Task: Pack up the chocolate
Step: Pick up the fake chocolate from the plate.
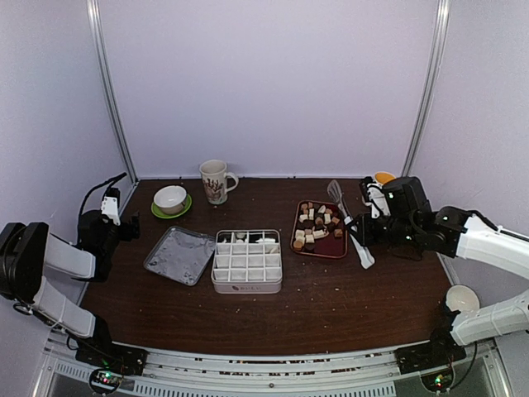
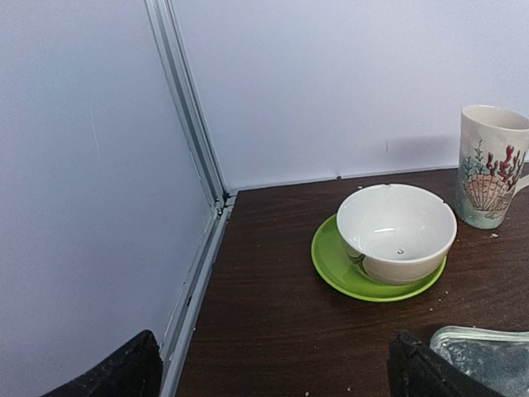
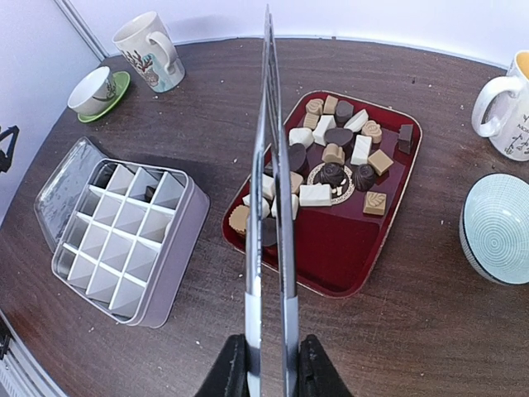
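In the left wrist view the right edge cuts the shell-patterned mug point(image 2: 494, 165), the bottom corner cuts the metal lid point(image 2: 483, 351), and the left gripper point(image 2: 273, 351) shows only two fingertips point(image 2: 120, 372). In the right wrist view the tongs point(image 3: 254, 331) hide some of the chocolate point(image 3: 335, 153) on the red tray point(image 3: 331, 265), and the right edge cuts a yellow-lined mug point(image 3: 506, 107) and a ribbed bowl point(image 3: 496, 227). From above, the right arm point(image 1: 430, 223) hides most of that mug, and what lies in the box point(image 1: 246, 285) is too small to tell.
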`<state>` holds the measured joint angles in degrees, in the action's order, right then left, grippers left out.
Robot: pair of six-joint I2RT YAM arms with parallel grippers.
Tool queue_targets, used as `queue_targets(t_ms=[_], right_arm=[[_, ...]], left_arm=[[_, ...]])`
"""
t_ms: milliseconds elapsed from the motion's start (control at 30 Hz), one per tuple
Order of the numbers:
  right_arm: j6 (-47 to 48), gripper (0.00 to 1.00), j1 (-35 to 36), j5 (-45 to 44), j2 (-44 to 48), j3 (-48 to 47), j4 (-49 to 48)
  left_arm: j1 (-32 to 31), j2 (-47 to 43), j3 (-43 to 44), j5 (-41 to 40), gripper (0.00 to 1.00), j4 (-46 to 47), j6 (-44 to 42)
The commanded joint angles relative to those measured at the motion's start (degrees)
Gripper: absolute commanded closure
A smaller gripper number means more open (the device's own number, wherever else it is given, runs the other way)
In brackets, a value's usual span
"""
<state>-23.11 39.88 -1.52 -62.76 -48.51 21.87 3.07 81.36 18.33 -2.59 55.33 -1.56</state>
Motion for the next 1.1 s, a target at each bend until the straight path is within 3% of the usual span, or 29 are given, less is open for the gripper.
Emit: queue_targets(t_ms=[0,433,1067], right_arm=[[0.63,0.85,0.02,-1.12,0.02,-1.36,-1.22],[6.29,0.84,-0.06,-1.26,-7.85,-7.27,3.46],[7.60,0.80,-0.33,-0.25,-7.16,-10.01,14.95]], left_arm=[[0.42,0.29,1.18,0.39,0.02,1.53,-0.06],[0.44,0.29,1.18,0.39,0.02,1.49,-0.11],[0.44,0.28,1.18,0.39,0.02,1.47,-0.11]])
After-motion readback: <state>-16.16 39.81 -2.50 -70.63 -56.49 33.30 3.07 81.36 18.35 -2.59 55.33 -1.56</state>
